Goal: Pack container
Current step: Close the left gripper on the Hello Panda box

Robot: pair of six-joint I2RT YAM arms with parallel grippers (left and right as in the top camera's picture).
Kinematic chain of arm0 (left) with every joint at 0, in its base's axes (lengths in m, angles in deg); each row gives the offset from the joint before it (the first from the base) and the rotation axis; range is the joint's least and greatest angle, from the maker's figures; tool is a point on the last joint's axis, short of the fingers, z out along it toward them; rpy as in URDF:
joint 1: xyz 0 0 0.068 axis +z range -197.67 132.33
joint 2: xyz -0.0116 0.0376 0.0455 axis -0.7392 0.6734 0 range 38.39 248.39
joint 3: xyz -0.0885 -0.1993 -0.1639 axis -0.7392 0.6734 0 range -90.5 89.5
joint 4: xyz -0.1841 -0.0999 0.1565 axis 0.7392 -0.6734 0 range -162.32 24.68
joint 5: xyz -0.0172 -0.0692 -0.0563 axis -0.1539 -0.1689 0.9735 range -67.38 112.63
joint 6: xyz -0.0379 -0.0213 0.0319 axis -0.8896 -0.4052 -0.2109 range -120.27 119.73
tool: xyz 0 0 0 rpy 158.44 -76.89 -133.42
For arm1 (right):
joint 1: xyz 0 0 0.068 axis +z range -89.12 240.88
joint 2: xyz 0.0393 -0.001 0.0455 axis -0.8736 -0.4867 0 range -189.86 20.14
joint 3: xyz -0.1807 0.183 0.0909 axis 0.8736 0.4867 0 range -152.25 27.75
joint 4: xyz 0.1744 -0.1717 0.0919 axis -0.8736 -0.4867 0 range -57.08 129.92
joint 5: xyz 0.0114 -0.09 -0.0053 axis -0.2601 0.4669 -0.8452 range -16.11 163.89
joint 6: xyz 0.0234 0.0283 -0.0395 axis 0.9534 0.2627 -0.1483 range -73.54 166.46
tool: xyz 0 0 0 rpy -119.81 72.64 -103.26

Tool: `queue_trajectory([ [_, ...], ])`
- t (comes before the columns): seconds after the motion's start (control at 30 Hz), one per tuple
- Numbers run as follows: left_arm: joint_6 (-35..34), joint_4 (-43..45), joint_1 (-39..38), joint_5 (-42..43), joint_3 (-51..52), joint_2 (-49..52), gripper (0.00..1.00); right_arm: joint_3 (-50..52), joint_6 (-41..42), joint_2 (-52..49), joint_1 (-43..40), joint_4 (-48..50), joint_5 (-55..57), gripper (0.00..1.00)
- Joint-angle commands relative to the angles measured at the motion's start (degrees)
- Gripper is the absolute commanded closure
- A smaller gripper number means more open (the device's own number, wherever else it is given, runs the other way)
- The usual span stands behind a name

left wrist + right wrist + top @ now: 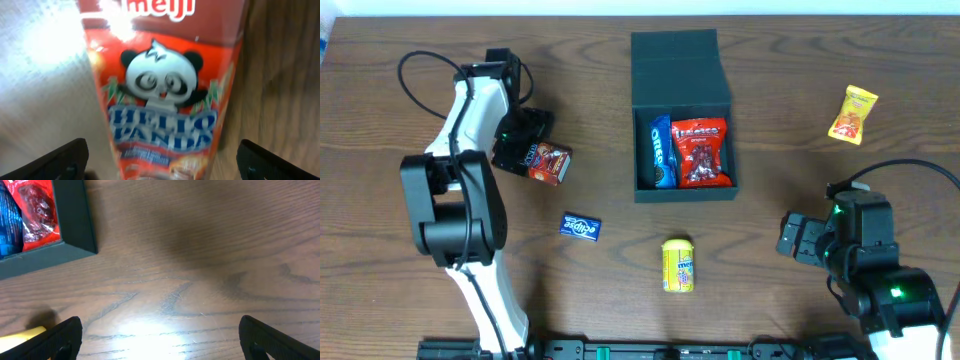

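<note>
The container (686,193), a dark square box with its flap lid (678,65) folded back, stands at the table's middle. It holds a blue Oreo packet (660,152) and a red snack bag (702,152). My left gripper (525,150) hovers over a red Hello Panda box (548,162) left of the container. In the left wrist view the gripper (162,162) is open, and the Hello Panda box (165,100) lies between the fingers with gaps on both sides. My right gripper (795,238) is open over bare wood (161,339), right of and below the container (75,230).
A blue gum pack (580,226) lies below the Hello Panda box. A yellow candy tub (678,265) lies on its side in front of the container. At the far right is a yellow-orange sweet packet (852,114). The left arm's cable loops near the top left.
</note>
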Motion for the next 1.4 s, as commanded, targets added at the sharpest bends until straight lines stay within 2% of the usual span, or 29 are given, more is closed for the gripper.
queue_trajectory([
  [0.0,0.2,0.9,0.3,-1.6,-1.0,1.9,0.04,-0.1,-0.7,0.1,-0.4,-0.1,0.2,0.01],
  [0.63,0.2,5.5,0.2,-4.0,3.0,3.7,0.04,-0.1,-0.7,0.1,-0.4,-0.1,0.2,0.01],
  [0.7,0.2,5.5,0.2,-4.1,3.1,3.7,0.04,-0.1,-0.7,0.1,-0.4,-0.1,0.2,0.01],
  [0.73,0.2,5.5,0.1,-4.2,3.1,3.7,0.00,-0.1,-0.7,0.1,-0.4,-0.1,0.2,0.01],
  [0.83,0.2,5.5,-0.3,-4.1,3.1,3.7,0.19,-0.1,-0.7,0.1,-0.4,-0.1,0.2,0.01],
  [0.97,0.2,5.4,-0.7,-4.1,3.1,3.7,0.27,-0.1,-0.7,0.1,-0.4,-0.1,0.2,0.01],
  [1.1,0.2,5.3,-1.3,-4.0,3.1,3.7,0.41,-0.1,-0.7,0.1,-0.4,-0.1,0.2,0.01],
  [1.37,2.4,4.6,-2.8,-4.0,3.1,3.6,0.46,-0.1,-0.7,0.1,-0.4,-0.1,0.2,0.01],
])
